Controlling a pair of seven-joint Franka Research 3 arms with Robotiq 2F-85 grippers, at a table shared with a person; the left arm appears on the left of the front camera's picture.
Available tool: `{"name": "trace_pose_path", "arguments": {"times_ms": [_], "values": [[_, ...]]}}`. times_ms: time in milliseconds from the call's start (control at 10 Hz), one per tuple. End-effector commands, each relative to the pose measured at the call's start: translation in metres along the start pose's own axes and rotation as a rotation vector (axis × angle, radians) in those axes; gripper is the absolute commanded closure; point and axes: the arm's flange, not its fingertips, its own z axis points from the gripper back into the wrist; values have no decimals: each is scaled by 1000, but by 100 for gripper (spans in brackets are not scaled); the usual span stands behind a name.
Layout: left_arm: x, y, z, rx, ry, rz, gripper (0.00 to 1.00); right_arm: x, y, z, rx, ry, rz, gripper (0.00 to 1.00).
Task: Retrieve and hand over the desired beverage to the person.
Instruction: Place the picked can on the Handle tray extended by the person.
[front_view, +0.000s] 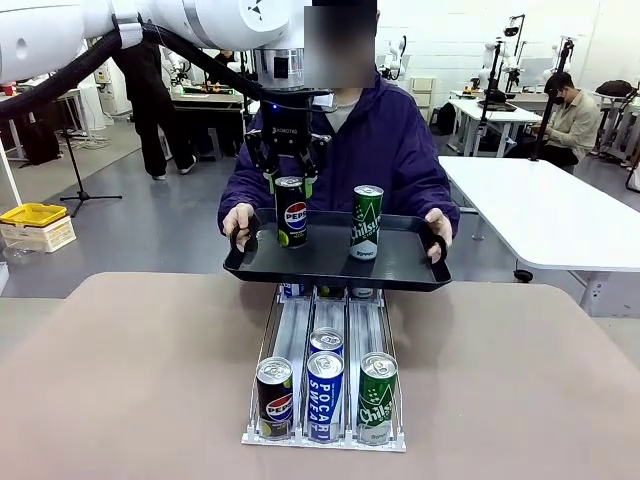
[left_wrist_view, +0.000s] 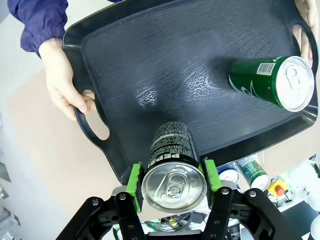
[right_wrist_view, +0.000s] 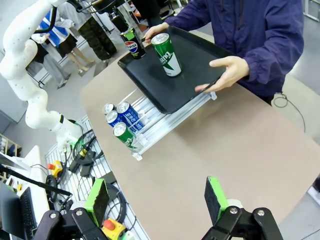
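Pepsi can (front_view: 291, 211) looks rigid, smooth and slick to us, likely heavy if full; we'd keep hold near its upper wall. Our left gripper (left_wrist_view: 173, 186) clamps it just below the rim, the can hanging beneath the fingers over the person's tray (front_view: 400, 270). Our right gripper (right_wrist_view: 158, 200) stands wide, empty.

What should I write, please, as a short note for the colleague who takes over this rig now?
Left gripper: shut on the Pepsi can, on or just above the black tray.
Right gripper: open, empty, above the table.
The person holds the tray by both handles; a green can stands on it.
Done: Pepsi brought to the tray.
Left: release and pull back.
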Motion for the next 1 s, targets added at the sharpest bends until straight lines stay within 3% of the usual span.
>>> {"name": "trace_pose_path", "arguments": {"times_ms": [0, 900], "values": [[-1, 2, 5, 5, 0, -13, 42, 2, -1, -1, 18, -30, 14, 0], [6, 4, -13, -1, 25, -28, 42, 2, -1, -1, 18, -30, 14, 0]]}}
